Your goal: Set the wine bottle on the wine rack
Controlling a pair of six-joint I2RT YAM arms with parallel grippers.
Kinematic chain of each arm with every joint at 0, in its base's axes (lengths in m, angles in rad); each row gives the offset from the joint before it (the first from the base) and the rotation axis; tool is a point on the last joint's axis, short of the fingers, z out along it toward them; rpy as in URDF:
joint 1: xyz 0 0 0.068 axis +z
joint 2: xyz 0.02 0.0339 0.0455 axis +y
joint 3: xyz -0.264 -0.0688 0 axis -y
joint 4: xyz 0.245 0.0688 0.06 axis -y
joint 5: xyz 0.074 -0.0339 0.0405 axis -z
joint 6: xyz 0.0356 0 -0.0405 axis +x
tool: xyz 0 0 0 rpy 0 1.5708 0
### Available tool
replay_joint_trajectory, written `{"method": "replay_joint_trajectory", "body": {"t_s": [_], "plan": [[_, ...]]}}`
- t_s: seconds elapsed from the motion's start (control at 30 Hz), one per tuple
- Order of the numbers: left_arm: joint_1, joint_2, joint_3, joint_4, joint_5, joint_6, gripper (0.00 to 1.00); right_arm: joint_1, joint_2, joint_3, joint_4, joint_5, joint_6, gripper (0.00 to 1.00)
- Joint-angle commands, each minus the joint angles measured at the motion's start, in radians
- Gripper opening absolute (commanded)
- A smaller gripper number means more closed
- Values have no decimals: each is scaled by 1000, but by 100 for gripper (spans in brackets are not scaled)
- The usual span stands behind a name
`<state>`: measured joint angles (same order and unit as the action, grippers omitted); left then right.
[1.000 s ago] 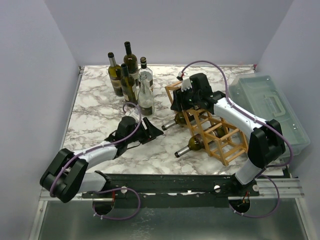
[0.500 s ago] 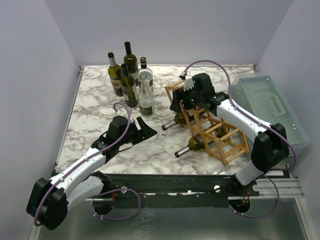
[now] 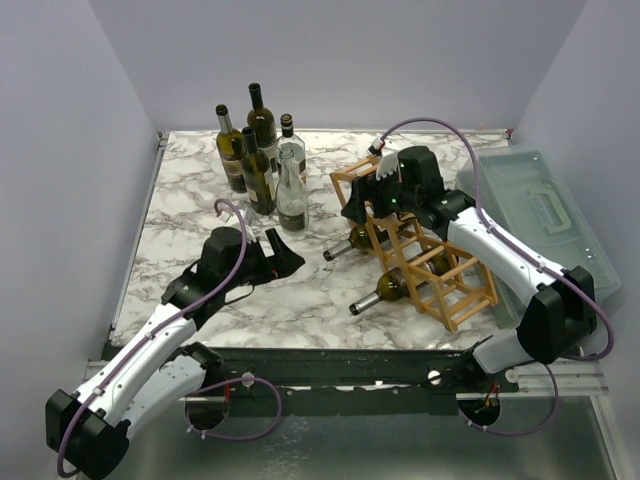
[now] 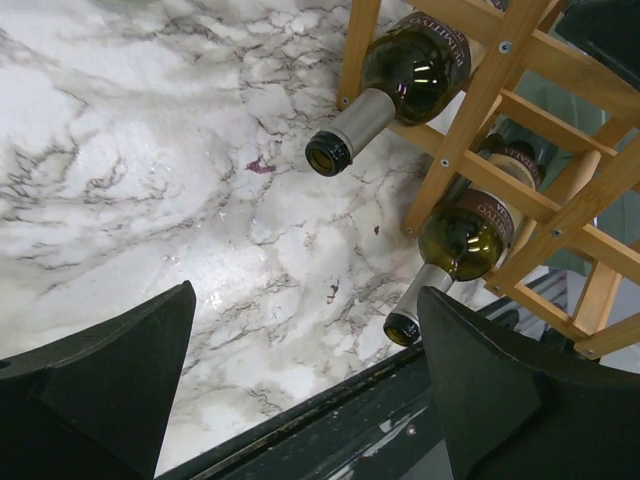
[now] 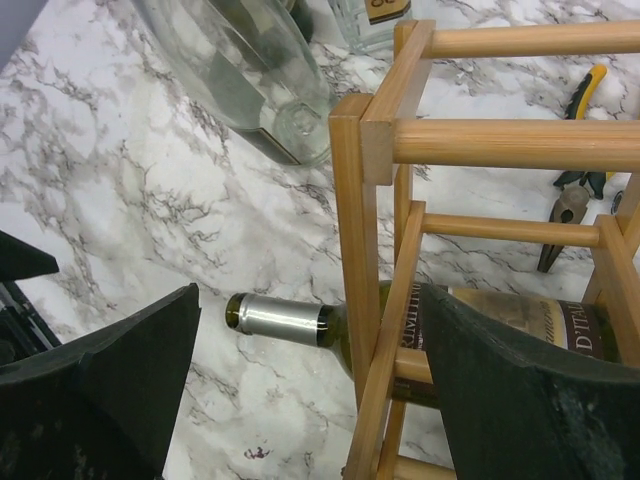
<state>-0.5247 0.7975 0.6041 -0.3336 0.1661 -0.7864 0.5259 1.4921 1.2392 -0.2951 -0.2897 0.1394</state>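
The light wooden wine rack (image 3: 460, 300) stands at centre right. Two green wine bottles lie in its cells, necks pointing left: the far one (image 3: 357, 240) and the near one (image 3: 388, 290). My left gripper (image 3: 287, 255) is open, a little left of the far bottle's mouth, holding nothing. Its wrist view shows both bottles (image 4: 405, 80) (image 4: 462, 238) in the rack (image 4: 480, 110) ahead of the empty gripper (image 4: 310, 390). My right gripper (image 3: 362, 208) hovers open over the rack's far left end. In its wrist view the gripper (image 5: 310, 385) is above the far bottle's neck (image 5: 280, 318) and a rack post (image 5: 362, 260).
Several upright bottles (image 3: 258, 150) stand at the back left, a clear one (image 5: 250, 80) nearest the rack. A translucent lidded plastic box (image 3: 540, 215) sits at the right edge. Pliers (image 5: 572, 200) lie behind the rack. The table's front edge (image 4: 330, 415) runs below the left gripper.
Both grippers have opened wide. The left arm has drawn back to the left, away from the far bottle's neck. The right gripper has shifted slightly back and right above the rack.
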Motion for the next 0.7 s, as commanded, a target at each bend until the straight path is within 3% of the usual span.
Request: {"method": "replay_joint_trajectory", "body": {"t_s": [0.0, 0.2, 0.47, 0.67], "plan": [[6, -38, 104, -125, -93, 143, 93, -4, -58, -29, 40, -46, 23, 93], [6, -55, 255, -245, -249, 258, 95, -5, -108, -39, 53, -54, 48, 95], [24, 58, 462, -368, -484, 315, 98, -5, -195, -64, 63, -66, 87, 98], [136, 109, 534, -369, -524, 301, 99, -4, -248, -119, 76, -64, 102, 100]]}}
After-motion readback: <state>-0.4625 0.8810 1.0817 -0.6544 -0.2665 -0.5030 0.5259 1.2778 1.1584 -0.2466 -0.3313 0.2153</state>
